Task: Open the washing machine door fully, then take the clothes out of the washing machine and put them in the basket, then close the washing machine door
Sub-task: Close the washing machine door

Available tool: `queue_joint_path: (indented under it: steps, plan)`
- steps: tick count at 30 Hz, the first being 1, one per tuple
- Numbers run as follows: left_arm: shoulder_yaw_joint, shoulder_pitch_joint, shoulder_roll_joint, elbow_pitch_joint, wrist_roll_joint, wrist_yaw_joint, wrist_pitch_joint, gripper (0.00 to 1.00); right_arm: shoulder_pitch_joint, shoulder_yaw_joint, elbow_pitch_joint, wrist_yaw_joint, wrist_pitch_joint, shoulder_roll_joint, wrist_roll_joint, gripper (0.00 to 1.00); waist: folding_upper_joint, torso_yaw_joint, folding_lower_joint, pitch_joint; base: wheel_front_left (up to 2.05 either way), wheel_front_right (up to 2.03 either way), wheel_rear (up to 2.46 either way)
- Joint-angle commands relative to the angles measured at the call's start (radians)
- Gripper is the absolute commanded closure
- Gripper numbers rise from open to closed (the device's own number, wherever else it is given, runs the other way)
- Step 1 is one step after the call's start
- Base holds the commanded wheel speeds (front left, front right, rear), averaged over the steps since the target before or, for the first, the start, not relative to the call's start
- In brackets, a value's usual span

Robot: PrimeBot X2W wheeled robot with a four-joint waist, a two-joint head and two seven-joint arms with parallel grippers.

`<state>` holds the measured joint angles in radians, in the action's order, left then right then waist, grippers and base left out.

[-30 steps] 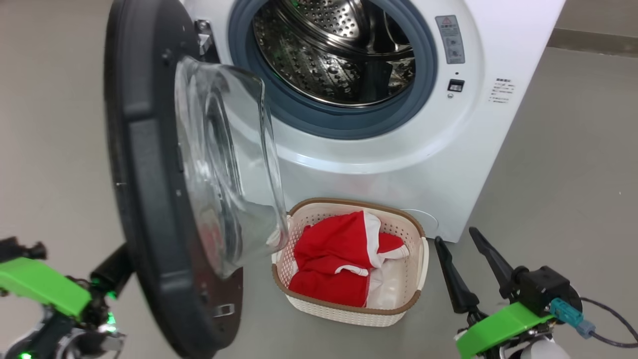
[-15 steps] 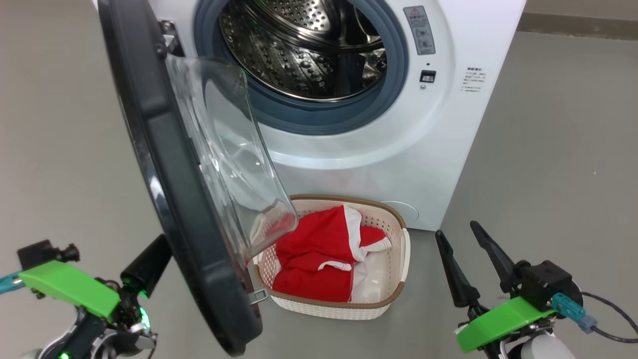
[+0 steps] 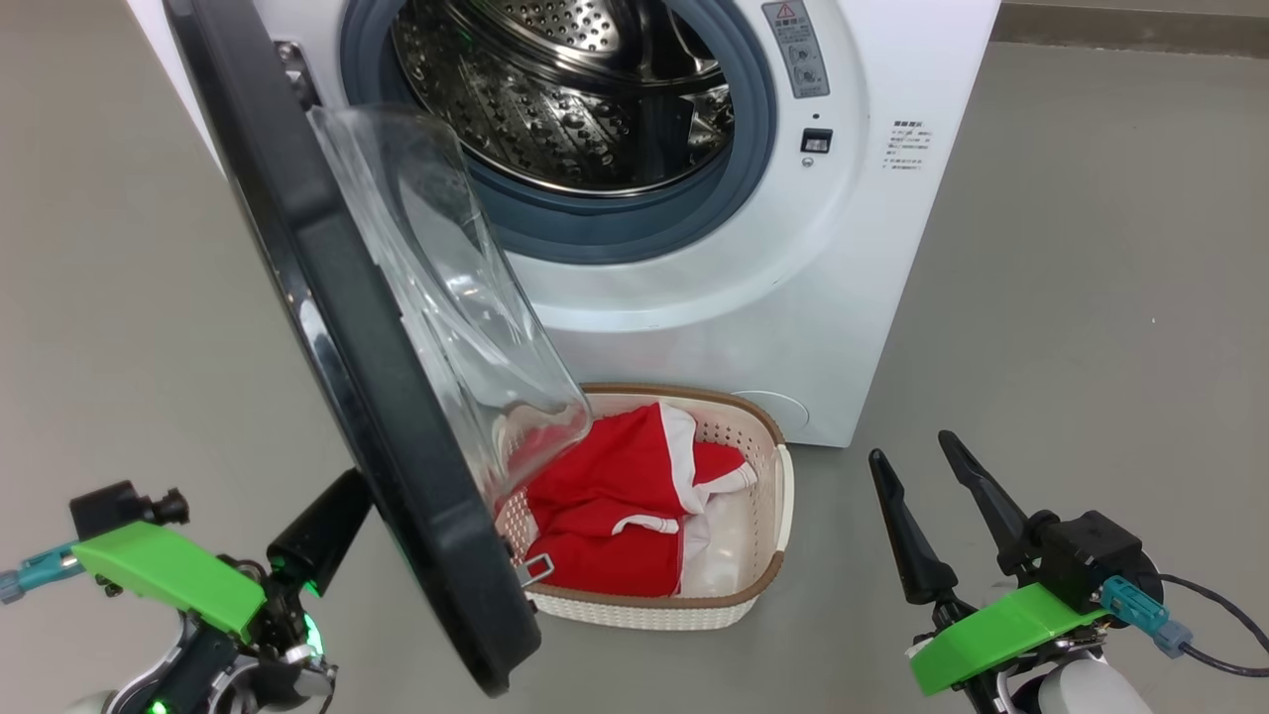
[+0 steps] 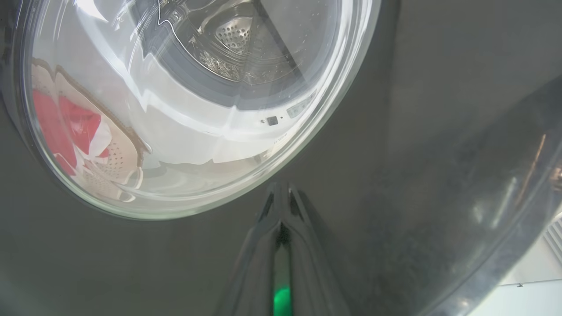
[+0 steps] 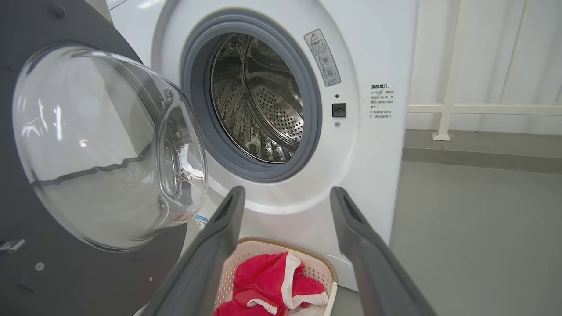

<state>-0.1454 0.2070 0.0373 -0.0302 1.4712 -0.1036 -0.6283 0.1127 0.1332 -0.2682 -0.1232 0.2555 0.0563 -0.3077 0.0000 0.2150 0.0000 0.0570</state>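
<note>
Over grey floor [image 3: 1091, 297], door [image 3: 372, 397] swung closer; left hand [image 4: 281, 195] together behind it, right hand [image 3: 910, 446] apart.

Bright, even light; soft shadows

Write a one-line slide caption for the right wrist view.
Open right gripper faces the washing machine, drum empty; the washing machine door stands open at left, red clothes in the basket below.

The washing machine [image 3: 793, 317] front carries a grey warning sticker [image 5: 322, 57] with a red triangle sign, right of the drum opening. Further right stand small black printed lines [image 5: 380, 102], seemingly Chinese, too fine to read.
</note>
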Motion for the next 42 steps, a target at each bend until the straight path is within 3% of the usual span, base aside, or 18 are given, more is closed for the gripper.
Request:
queue_joint_path:
  steps: [1, 4, 5, 6, 13, 15, 18, 21, 22, 24, 25, 29, 36, 42]
  plan:
    - [-0.022, 0.021, 0.013, 0.021, 0.009, 0.014, 0.004, 1.00, 0.039, 0.015, 0.026, -0.008, 0.006, 0.002, -0.002, 0.00, 0.0000, -0.002, 0.0000, -0.001, 0.00, 0.00, 0.00]
    - [-0.025, 0.016, 0.023, 0.019, -0.014, 0.033, 0.025, 0.97, 0.038, 0.015, 0.024, -0.008, 0.006, 0.001, -0.002, 0.00, 0.0000, -0.003, 0.0000, -0.003, 0.00, 0.00, 0.00]
    - [-0.028, 0.013, 0.025, 0.021, -0.030, 0.048, 0.042, 0.53, 0.038, 0.013, 0.025, -0.008, 0.006, 0.001, -0.002, 0.00, 0.0000, -0.003, 0.0000, -0.004, 0.00, 0.00, 0.00]
    - [-0.033, 0.009, 0.025, 0.020, -0.036, 0.056, 0.057, 0.00, 0.038, 0.012, 0.025, -0.008, 0.006, 0.001, -0.003, 0.00, 0.0000, -0.002, 0.0000, -0.005, 0.00, 0.00, 0.00]
    - [-0.077, -0.019, 0.024, 0.036, -0.116, 0.173, 0.211, 0.00, 0.033, 0.009, 0.024, -0.008, 0.006, -0.001, -0.004, 0.00, 0.0000, 0.006, 0.0000, -0.009, 0.00, 0.00, 0.00]
    - [-0.088, -0.032, 0.042, 0.036, -0.220, 0.200, 0.309, 0.00, 0.032, 0.007, 0.025, -0.008, 0.006, -0.001, -0.004, 0.00, 0.0000, 0.008, 0.0000, -0.007, 0.00, 0.00, 0.00]
    - [-0.055, -0.054, 0.099, 0.026, -0.466, 0.221, 0.483, 0.00, 0.030, 0.004, 0.027, -0.008, 0.006, -0.002, -0.004, 0.00, 0.0000, 0.014, 0.0000, -0.004, 0.00, 0.00, 0.00]
    - [0.010, -0.075, 0.138, 0.003, -0.689, 0.229, 0.668, 0.00, 0.028, 0.004, 0.026, -0.008, 0.006, -0.002, -0.005, 0.00, 0.0000, 0.019, 0.0000, -0.004, 0.00, 0.00, 0.00]
    - [0.010, -0.075, 0.138, 0.003, -0.689, 0.229, 0.668, 0.00, 0.028, 0.004, 0.026, -0.008, 0.006, -0.002, -0.005, 0.00, 0.0000, 0.019, 0.0000, -0.004, 0.00, 0.00, 0.00]
    - [0.044, -0.089, 0.155, -0.030, -0.808, 0.230, 0.780, 0.00, 0.025, 0.005, 0.028, -0.008, 0.006, -0.002, -0.003, 0.00, 0.0000, 0.020, 0.0000, -0.005, 0.00, 0.00, 0.00]
    - [0.063, -0.098, 0.167, -0.070, -0.910, 0.221, 0.853, 0.00, 0.023, 0.007, 0.027, -0.008, 0.006, -0.003, -0.004, 0.00, 0.0000, 0.020, 0.0000, -0.008, 0.00, 0.00, 0.00]
    - [0.050, -0.106, 0.149, -0.111, -1.046, 0.194, 0.888, 0.00, 0.023, 0.012, 0.021, -0.008, 0.006, -0.003, -0.008, 0.00, 0.0000, 0.020, 0.0000, -0.013, 0.00, 0.00, 0.00]
    - [-0.022, -0.164, 0.096, -0.071, -1.273, 0.193, 0.890, 0.00, 0.024, 0.016, 0.016, -0.008, 0.006, -0.003, -0.009, 0.00, 0.0000, 0.014, 0.0000, -0.014, 0.00, 0.00, 0.00]
    - [-0.059, -0.202, 0.053, -0.087, -1.334, 0.199, 0.890, 0.00, 0.024, 0.020, 0.016, -0.008, 0.006, -0.004, -0.013, 0.00, 0.0000, 0.010, 0.0000, -0.012, 0.00, 0.00, 0.00]
